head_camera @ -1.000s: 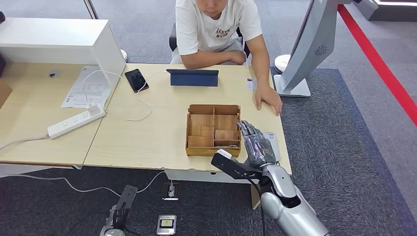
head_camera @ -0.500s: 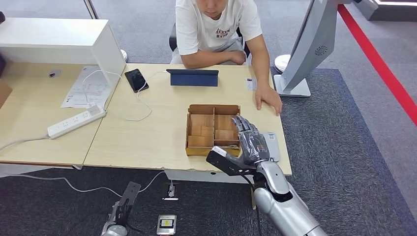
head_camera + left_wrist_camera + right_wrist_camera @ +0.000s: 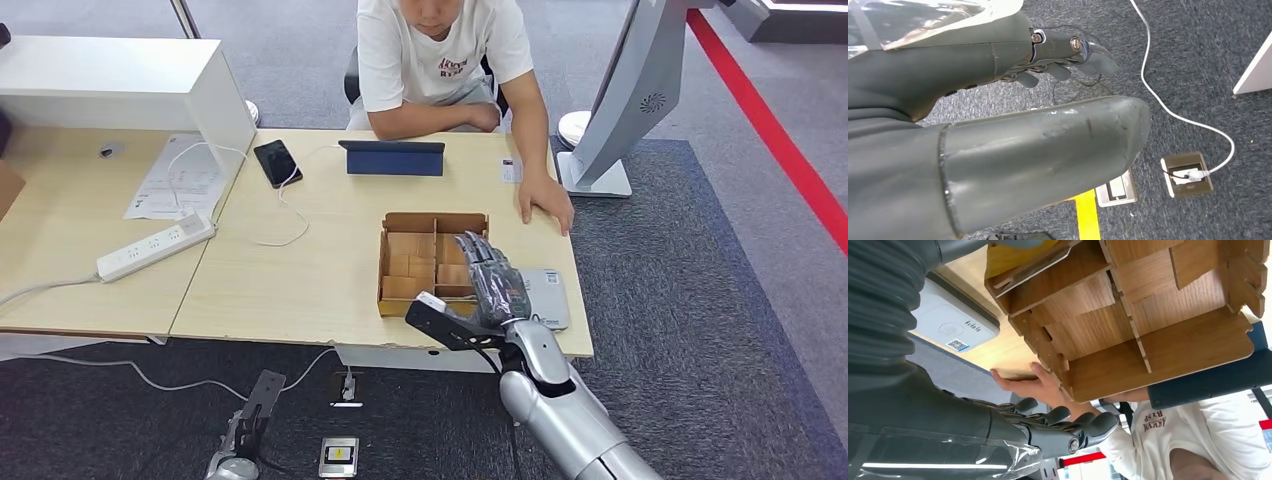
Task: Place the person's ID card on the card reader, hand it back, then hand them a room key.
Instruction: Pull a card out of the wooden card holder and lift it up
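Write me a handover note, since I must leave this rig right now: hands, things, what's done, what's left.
Right robot hand: open, empty, hovering over the right side of the wooden divider box, beside the card reader.
Left robot hand: open, empty, hanging above the carpet.
Small white card, likely the ID: on the table by the person's hand. Reader bare.
Done: unclear whether the ID was read; no key picked.
Left: confirm that, then hand over a room key, probably from the box.
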